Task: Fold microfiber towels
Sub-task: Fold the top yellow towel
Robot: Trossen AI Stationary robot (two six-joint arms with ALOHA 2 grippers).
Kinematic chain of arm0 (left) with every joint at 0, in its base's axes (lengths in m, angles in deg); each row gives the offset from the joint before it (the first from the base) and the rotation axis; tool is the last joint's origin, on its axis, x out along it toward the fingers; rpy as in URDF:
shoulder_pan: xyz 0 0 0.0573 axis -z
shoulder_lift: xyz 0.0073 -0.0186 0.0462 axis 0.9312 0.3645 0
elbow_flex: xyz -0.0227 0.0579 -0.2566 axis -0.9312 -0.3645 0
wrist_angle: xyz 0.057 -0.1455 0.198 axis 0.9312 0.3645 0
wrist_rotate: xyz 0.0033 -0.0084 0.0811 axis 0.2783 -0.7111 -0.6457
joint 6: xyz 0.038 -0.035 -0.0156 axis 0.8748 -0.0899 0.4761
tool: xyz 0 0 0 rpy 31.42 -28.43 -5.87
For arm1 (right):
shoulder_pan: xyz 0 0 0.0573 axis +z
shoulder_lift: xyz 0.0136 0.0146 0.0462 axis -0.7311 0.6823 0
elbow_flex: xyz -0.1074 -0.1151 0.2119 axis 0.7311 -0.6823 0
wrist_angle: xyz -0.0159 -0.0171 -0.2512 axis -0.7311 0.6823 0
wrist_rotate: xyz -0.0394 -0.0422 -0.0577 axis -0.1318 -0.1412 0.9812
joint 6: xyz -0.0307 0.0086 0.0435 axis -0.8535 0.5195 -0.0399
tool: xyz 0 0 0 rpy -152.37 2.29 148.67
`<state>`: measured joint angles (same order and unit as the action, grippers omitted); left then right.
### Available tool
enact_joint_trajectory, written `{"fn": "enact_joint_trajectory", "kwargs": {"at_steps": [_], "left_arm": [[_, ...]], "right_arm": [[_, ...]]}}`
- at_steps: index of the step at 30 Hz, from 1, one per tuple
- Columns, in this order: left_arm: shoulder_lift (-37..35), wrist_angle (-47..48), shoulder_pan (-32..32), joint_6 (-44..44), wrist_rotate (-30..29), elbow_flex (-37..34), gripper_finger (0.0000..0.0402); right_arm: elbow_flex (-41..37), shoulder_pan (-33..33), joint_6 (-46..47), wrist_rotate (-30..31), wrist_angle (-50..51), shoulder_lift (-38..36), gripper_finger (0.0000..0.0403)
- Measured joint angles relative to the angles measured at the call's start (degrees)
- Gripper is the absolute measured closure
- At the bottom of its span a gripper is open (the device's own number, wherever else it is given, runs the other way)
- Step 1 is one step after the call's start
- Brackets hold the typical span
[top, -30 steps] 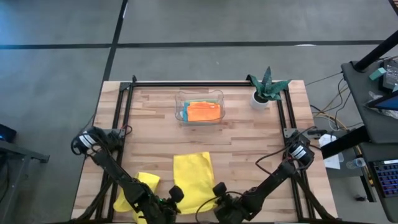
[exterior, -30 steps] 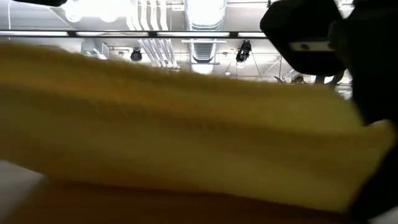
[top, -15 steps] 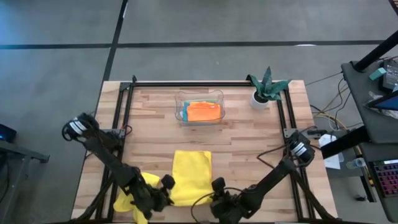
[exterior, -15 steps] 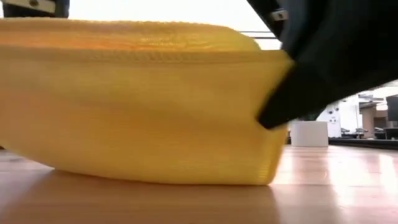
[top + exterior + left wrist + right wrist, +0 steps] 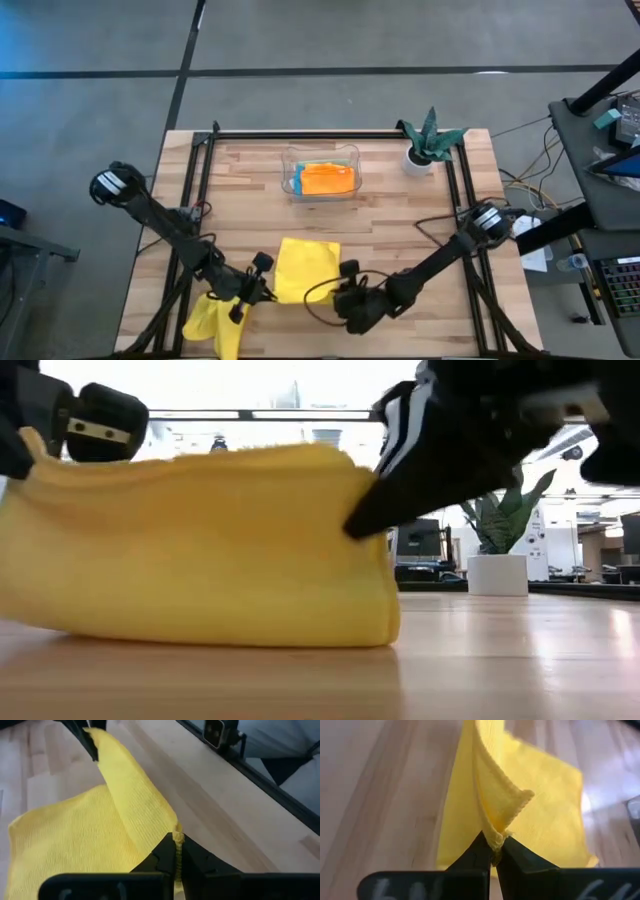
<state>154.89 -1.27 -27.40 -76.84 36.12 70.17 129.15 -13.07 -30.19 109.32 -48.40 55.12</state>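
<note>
A bright yellow towel (image 5: 305,268) lies near the front middle of the wooden tabletop (image 5: 400,215). Both arms hold it by its near edge.

The left end effector (image 5: 262,290) is closed on one corner of this yellow towel. In the left wrist view its two dark fingers (image 5: 165,852) pinch the hem tight, and the cloth (image 5: 90,835) runs away from them in a raised fold. The right end effector (image 5: 342,281) is closed on the other near corner. In the right wrist view its fingertips (image 5: 482,847) squeeze the edge, and the towel (image 5: 520,810) stands up in a little peak above them.

In the low view the towel (image 5: 200,550) is lifted at its top edge and bends over in a soft hump, while its bottom rests on the wood. The far part lies flat on the tabletop in the high view.

A second yellow towel (image 5: 212,320) lies crumpled at the front left of the tabletop, just beside the left arm.

A clear plastic tray (image 5: 290,160) sits near the back middle. An orange towel (image 5: 328,178) lies folded in it, with a turquoise blue towel (image 5: 295,185) peeking out at its left side.

A small green plant in a white pot (image 5: 420,158) stands at the back right corner, well apart from the towels.
</note>
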Motion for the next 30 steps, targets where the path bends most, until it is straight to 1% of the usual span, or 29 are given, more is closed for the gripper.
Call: {"fn": "enact_joint_trajectory", "kwargs": {"at_steps": [2, 6, 11, 14, 20, 23, 26, 30], "left_arm": [[-0.56, 0.13, -1.22, 0.68, 1.08, -0.24, 0.0402], [-1.05, -0.25, -4.24, 1.93, 1.32, -0.13, 0.0402], [-1.12, 0.15, -8.06, 2.02, 1.41, 0.02, 0.0401], [-1.05, 0.62, -10.44, 2.04, 1.69, -0.26, 0.0401], [-1.03, 2.99, -15.07, 2.06, 4.48, -0.32, 0.0401], [-1.05, 3.64, -17.06, 1.93, 4.79, -0.43, 0.0401], [-1.1, 2.89, -17.55, 1.89, 5.48, -0.4, 0.0401], [-1.1, 2.65, -16.44, 1.52, 6.28, 1.05, 0.0401]], "right_arm": [[-3.78, -0.71, 0.49, 0.09, -4.3, -2.47, 0.0394], [-11.04, -2.68, 4.22, 0.29, -8.6, -6.12, 0.0394], [-16.91, -3.85, 6.01, 0.39, -14.52, -6.95, 0.0394], [-18.11, -4.32, 6.14, 0.45, -17.05, -6.05, 0.0394], [-18.78, -4.92, 5.56, 4.84, -17.72, -6.09, 0.0394], [-18.61, -5.3, 5.19, 4.93, -17.75, -6.09, 0.0394], [-18.58, -5.35, 5.09, 5.76, -17.76, -6.09, 0.0394], [-18.23, -4.66, 4.56, 6.5, -17.71, -6.09, 0.0394]]}}
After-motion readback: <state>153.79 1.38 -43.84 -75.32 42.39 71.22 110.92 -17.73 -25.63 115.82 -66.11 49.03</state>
